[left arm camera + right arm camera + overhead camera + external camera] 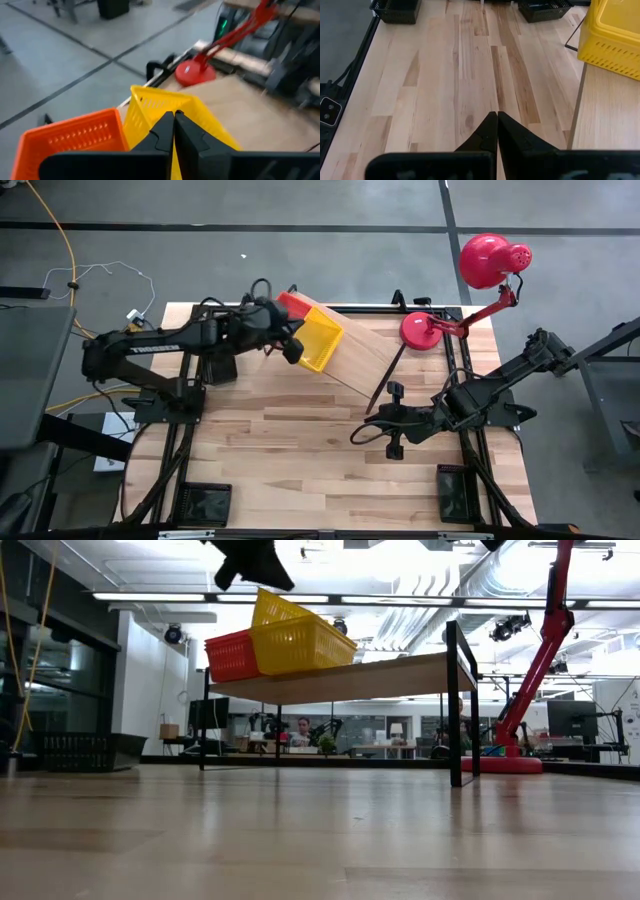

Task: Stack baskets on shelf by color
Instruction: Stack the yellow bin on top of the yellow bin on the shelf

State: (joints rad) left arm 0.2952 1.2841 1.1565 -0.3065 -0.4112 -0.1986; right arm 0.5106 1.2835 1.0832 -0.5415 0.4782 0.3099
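A yellow basket (pixel 322 340) sits tilted on the light wood shelf (pixel 375 360), next to an orange-red basket (pixel 293 304) at the shelf's far left end. Both show in the low view, yellow (pixel 300 635) in front of orange-red (pixel 230 655), on the shelf board (pixel 350 680). My left gripper (pixel 297 348) is shut on the yellow basket (pixel 200 120). My right gripper (pixel 365 430) is shut and empty, over the bare tabletop right of centre (pixel 497 117). My left gripper pinches the yellow basket's wall at its rim (pixel 172 106), on the end facing the table's left, one finger inside and one outside. The fingers slant down from the left. That end (pixel 264 598) is raised; the other end rests on the shelf.
Black baskets stand at the table's near edge, left (pixel 205 502) and right (pixel 455 492). A red desk lamp (pixel 485 265) stands at the far right corner, its base (pixel 425 330) beside the shelf. The tabletop (pixel 290 440) lies between shelf and near edge.
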